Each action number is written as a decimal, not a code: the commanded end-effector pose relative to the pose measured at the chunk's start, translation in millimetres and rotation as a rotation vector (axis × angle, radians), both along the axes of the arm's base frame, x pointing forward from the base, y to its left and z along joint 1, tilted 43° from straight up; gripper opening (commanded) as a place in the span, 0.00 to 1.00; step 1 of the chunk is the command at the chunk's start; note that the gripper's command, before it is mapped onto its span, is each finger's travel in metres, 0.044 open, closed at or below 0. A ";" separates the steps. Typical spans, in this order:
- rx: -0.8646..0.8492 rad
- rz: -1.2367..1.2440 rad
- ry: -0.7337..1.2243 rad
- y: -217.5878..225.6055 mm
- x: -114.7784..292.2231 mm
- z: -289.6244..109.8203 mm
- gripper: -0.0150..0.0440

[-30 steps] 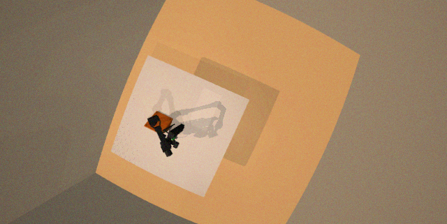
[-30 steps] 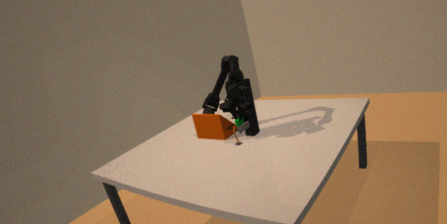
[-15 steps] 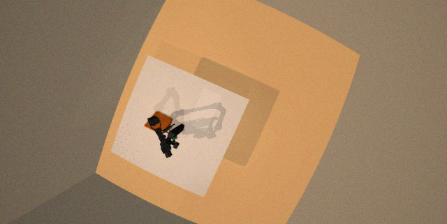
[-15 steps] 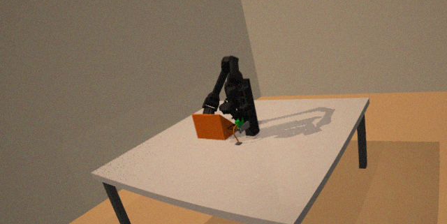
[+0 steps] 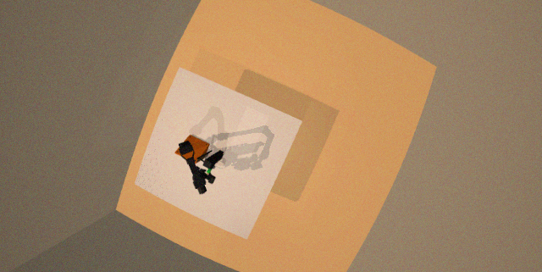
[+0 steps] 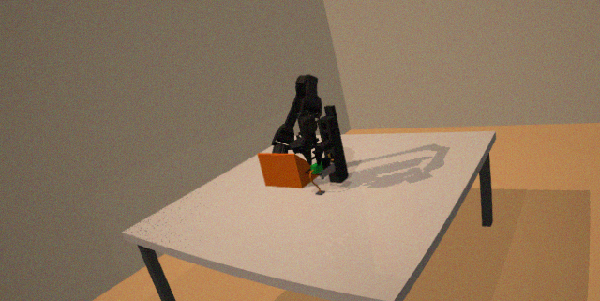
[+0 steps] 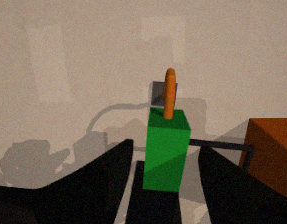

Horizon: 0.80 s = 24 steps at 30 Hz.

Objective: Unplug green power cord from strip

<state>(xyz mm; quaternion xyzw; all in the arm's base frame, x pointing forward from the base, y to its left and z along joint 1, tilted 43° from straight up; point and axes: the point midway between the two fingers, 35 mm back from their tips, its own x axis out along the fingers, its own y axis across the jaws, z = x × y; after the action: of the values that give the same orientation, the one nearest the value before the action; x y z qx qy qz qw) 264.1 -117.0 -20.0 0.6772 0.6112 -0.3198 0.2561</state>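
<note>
Plug (image 7: 166, 152): green. Cord (image 7: 170, 94): orange. Block (image 6: 282, 169): orange. Arm (image 6: 307, 109): black. Table top (image 6: 291, 226): off-white, finely speckled. Floor (image 5: 339, 52): tan.
</note>
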 end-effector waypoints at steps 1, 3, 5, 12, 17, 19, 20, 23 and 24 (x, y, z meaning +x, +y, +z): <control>0.003 -0.010 0.001 0.8 -0.6 0.2 0.79; 0.003 -0.010 0.001 0.8 -0.6 0.2 0.88; 0.002 -0.010 0.001 -5.2 -0.9 -3.0 0.97; -0.001 -0.010 0.001 -52.0 -9.2 -30.5 1.00; -0.001 -0.010 0.001 -52.0 -9.2 -30.5 1.00; -0.001 -0.010 0.001 -52.0 -9.2 -30.5 1.00; -0.001 -0.010 0.001 -52.0 -9.2 -30.5 1.00; -0.001 -0.010 0.001 -52.0 -9.2 -30.5 1.00; -0.001 -0.010 0.001 -52.0 -9.2 -30.5 1.00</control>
<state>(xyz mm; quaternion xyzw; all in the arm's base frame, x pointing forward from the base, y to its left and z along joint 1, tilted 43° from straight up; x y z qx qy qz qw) 254.5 -165.7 -50.5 0.6814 0.6078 -0.3219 0.2504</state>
